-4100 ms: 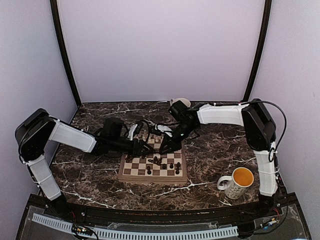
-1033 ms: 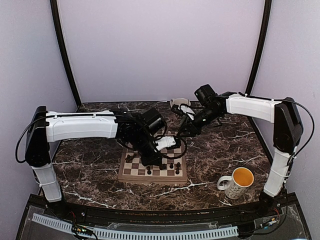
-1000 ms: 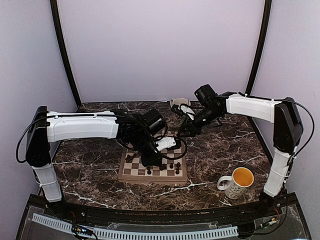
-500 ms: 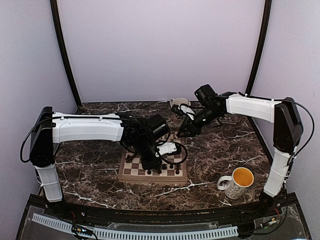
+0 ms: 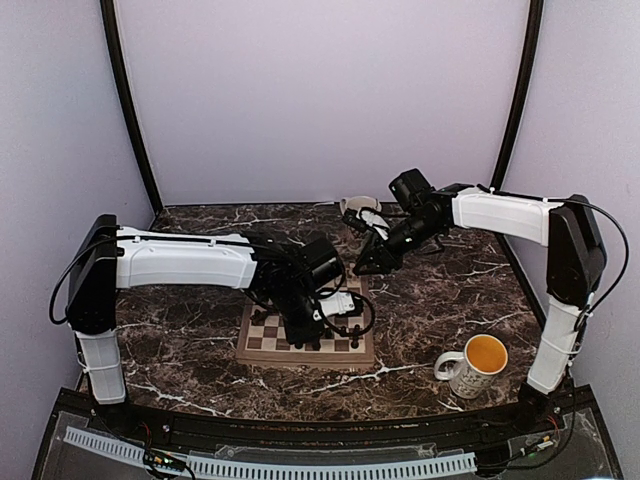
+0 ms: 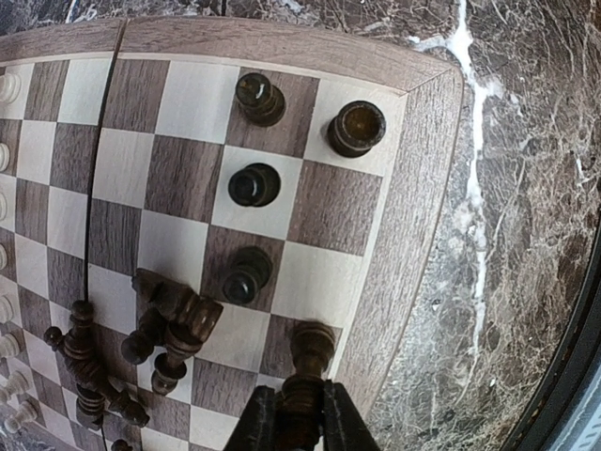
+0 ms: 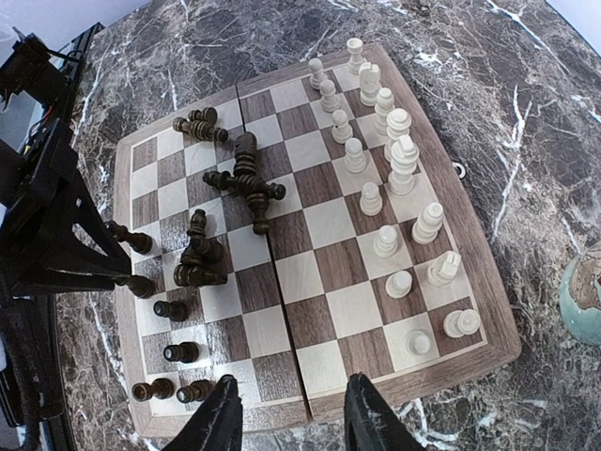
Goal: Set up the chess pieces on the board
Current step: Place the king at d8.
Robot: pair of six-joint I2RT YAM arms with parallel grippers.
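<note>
The board (image 5: 300,358) lies mid-table. My left gripper (image 6: 293,425) (image 5: 312,328) is shut on a dark chess piece (image 6: 313,346), which it holds over a dark square by the board's border (image 6: 413,216). Dark pieces (image 6: 254,185) stand on nearby squares, and others lie toppled (image 6: 169,324). In the right wrist view, cream-white pieces (image 7: 394,188) stand in two rows along one side of the board (image 7: 413,376). On its other half, dark pieces lie in heaps (image 7: 235,178). My right gripper (image 7: 293,420) (image 5: 362,262) hovers open and empty above the board's far edge.
A white mug (image 5: 472,365) with an orange inside stands at the front right. A pale round object (image 5: 360,208) sits at the back of the table. A small globe-like ball (image 7: 584,296) shows beside the board. A small ring (image 7: 459,170) lies on the marble.
My left arm has swung toward the near right part of the board, carrying the dark piece. The right arm has risen and moved aside.
</note>
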